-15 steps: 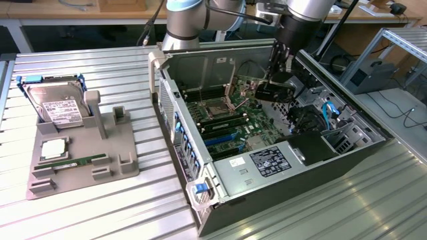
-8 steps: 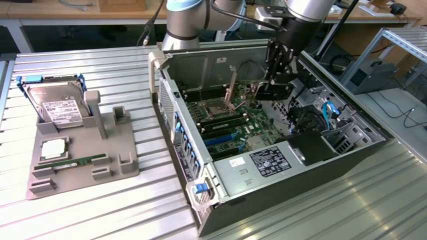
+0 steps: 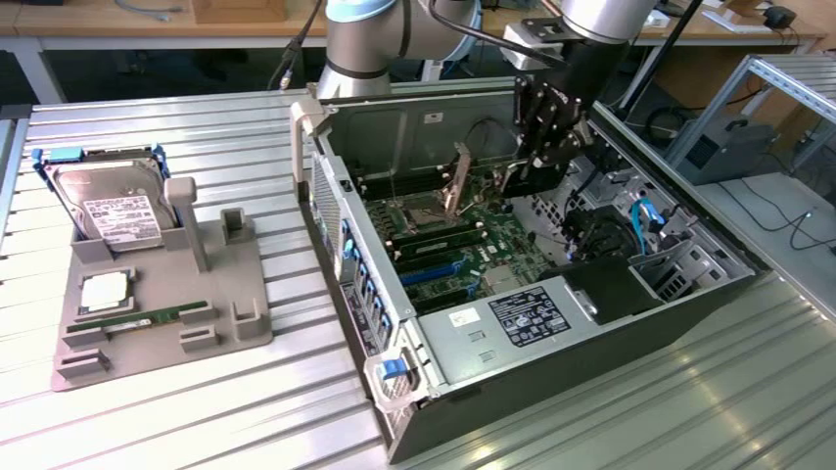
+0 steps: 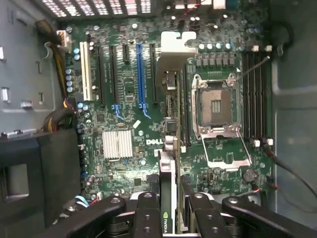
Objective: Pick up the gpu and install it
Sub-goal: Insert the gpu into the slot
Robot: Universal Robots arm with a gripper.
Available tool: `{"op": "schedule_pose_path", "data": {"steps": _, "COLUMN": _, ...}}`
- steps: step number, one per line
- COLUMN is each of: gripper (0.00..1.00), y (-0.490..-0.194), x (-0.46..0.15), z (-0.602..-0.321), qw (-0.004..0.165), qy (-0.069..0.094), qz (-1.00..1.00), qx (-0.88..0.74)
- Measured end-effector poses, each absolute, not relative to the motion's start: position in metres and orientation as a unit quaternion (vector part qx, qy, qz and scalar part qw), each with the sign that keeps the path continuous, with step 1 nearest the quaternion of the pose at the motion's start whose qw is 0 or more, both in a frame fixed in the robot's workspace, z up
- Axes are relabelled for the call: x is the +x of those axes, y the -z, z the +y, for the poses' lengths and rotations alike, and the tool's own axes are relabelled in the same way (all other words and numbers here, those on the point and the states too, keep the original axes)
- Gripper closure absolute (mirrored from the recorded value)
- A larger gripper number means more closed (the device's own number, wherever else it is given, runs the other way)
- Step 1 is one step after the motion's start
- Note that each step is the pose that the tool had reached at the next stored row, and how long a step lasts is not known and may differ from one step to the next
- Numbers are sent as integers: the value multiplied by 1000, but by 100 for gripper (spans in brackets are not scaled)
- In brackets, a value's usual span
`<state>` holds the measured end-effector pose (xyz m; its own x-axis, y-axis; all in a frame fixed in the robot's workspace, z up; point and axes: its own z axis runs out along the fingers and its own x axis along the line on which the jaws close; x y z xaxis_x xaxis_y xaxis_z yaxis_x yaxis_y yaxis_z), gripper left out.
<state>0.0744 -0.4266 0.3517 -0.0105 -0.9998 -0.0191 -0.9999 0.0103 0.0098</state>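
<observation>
**Installation step, card carried over the board.** Your tool (image 3: 538, 162) reaches down into the open computer case (image 3: 392, 106). In the wrist view its fingers (image 4: 147, 213) are closed on the gpu (image 4: 168, 171). The card hangs edge-on above the motherboard (image 4: 119, 114), with its silver bracket toward the perforated rear wall of the case.

Judge the pick-up as done and the seating as not yet done. The card appears to sit clear of the board, over the strip between the expansion slots and the open CPU socket (image 4: 215, 104). It does not line up with the blue slot (image 4: 140, 74). Which slot is intended cannot be told.

Seating calls for three things:
- Keep the lower edge of the card parallel to the chosen slot and directly over it.
- Bring the bracket square to the rear opening.
- Press straight down, with no tilt toward the socket lever.

**Surroundings.** The case lies on its side on a ribbed metal surface (image 3: 170, 127). Beside it, at the exterior view's left, is a grey holder (image 3: 222, 323). It carries an upright hard drive (image 3: 117, 211) and a green memory stick (image 3: 144, 317) lying flat. Wooden desks and loose cables line the back of the room. An aluminium frame (image 3: 784, 73) stands at the exterior view's right.
</observation>
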Motion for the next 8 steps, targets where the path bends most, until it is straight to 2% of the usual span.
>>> {"op": "schedule_pose_path", "data": {"steps": 8, "gripper": 73, "y": -351, "x": 74, "z": -427, "qw": 2, "qy": -11, "qz": 609, "qx": -793}}
